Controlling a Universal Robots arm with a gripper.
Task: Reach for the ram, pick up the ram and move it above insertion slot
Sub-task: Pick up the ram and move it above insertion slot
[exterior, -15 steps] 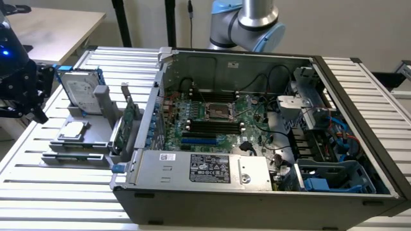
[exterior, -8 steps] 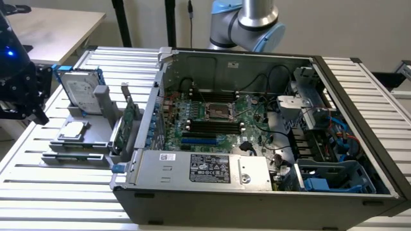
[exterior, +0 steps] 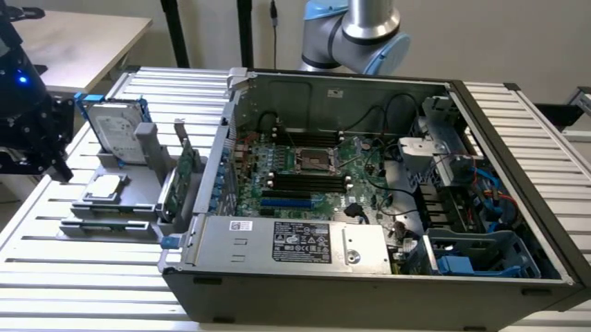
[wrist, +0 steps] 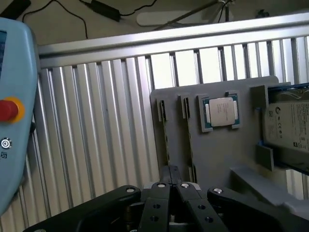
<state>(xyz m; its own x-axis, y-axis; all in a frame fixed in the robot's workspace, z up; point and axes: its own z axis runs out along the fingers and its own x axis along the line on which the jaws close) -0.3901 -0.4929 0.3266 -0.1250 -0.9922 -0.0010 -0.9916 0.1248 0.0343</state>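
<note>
Exterior, tool: you have the gripper [exterior: 51, 162] at the exterior view's left edge, over the slatted table [exterior: 83, 290] just beside the gray holder [exterior: 124, 183].
Exterior, ram [exterior: 102, 225]: thin green strip low on the holder's near edge, not yet touched. It is well apart from the open case [exterior: 369, 277] and its motherboard [exterior: 305, 173].
Exterior, neighbours: hard drive [exterior: 115, 131] and green card [exterior: 187, 166] stand upright on the same holder.
Wrist, tool: jaws drawn together, nothing held.
Wrist, target: narrow slots [wrist: 165, 135] lie just ahead of the tool. CPU [wrist: 221, 112] sits beside them.
Wrist, clutter: teach pendant [wrist: 14, 111] is close at one side.
Risk: with the jaws this narrow, you would likely press down on the ram's edge instead of straddling it.
Risk: a slight sideways offset could put the tool on the wrong slot or bump the CPU.
</note>
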